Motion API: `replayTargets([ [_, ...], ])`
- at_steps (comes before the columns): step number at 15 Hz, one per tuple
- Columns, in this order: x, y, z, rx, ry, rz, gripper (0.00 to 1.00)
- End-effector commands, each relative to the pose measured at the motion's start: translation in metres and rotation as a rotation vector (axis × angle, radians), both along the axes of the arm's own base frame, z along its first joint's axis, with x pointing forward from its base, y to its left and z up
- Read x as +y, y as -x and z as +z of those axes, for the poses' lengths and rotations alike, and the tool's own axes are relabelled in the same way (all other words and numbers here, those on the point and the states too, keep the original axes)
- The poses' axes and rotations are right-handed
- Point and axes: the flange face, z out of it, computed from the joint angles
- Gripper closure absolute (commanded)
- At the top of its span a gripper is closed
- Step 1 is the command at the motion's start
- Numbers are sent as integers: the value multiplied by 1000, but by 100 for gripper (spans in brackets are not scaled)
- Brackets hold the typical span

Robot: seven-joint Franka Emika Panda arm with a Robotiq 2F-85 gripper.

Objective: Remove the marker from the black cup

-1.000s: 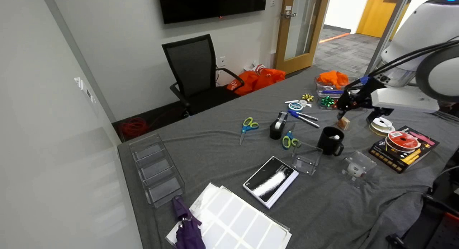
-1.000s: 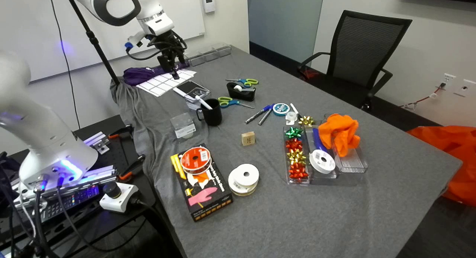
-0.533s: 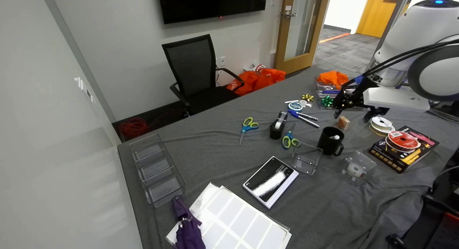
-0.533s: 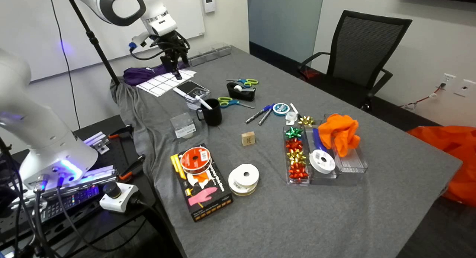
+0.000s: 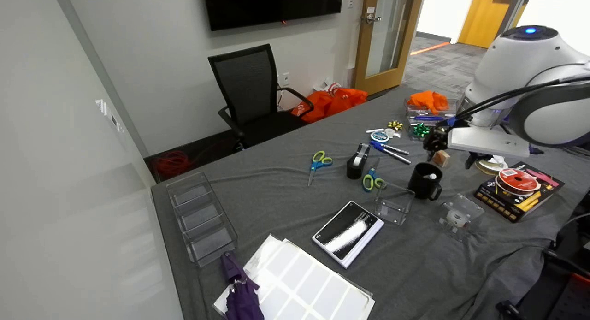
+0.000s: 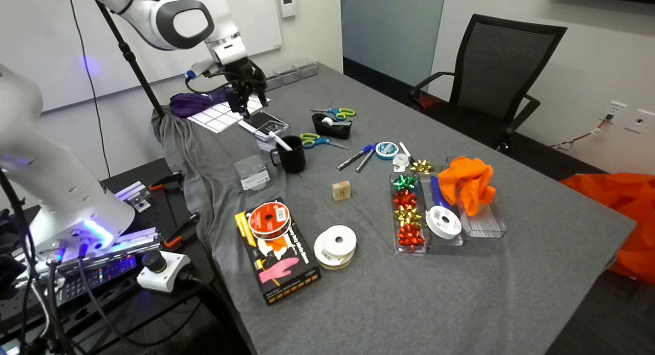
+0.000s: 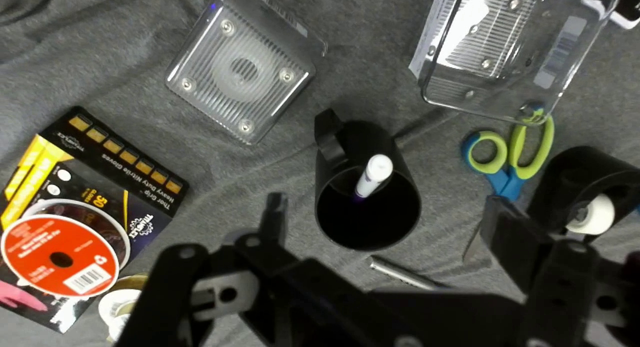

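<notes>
Lowered since the earlier frame: black two-fingered gripper [image 5: 449, 162], jaws wide apart. Slim white-and-purple marker [image 7: 374, 174] found tilted inside the matte black cylindrical cup [image 7: 370, 139], its white end above the rim, leaning to the handle side. Clear plastic box [image 7: 270, 104] near the handle shows a pale round item [image 7: 243, 69]; within or beneath, cannot tell. Long clear plastic tray [image 6: 411, 249] holds green, red and gold bows [image 6: 408, 215]. Grey cloth [image 6: 317, 177] shows between the cup and the small wooden block [image 6: 341, 190]; cup stands well in from the edges of the draped table [image 6: 460, 293].
</notes>
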Motion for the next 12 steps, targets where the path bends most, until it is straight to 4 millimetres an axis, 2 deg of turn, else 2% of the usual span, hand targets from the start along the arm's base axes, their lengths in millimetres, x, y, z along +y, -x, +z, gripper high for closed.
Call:
replayTargets([
  [1, -5, -22, -29, 20, 10, -99, 0],
  [6, -11, -39, -62, 53, 32, -198, 0],
  [12, -18, -52, -80, 61, 15, -230, 0],
])
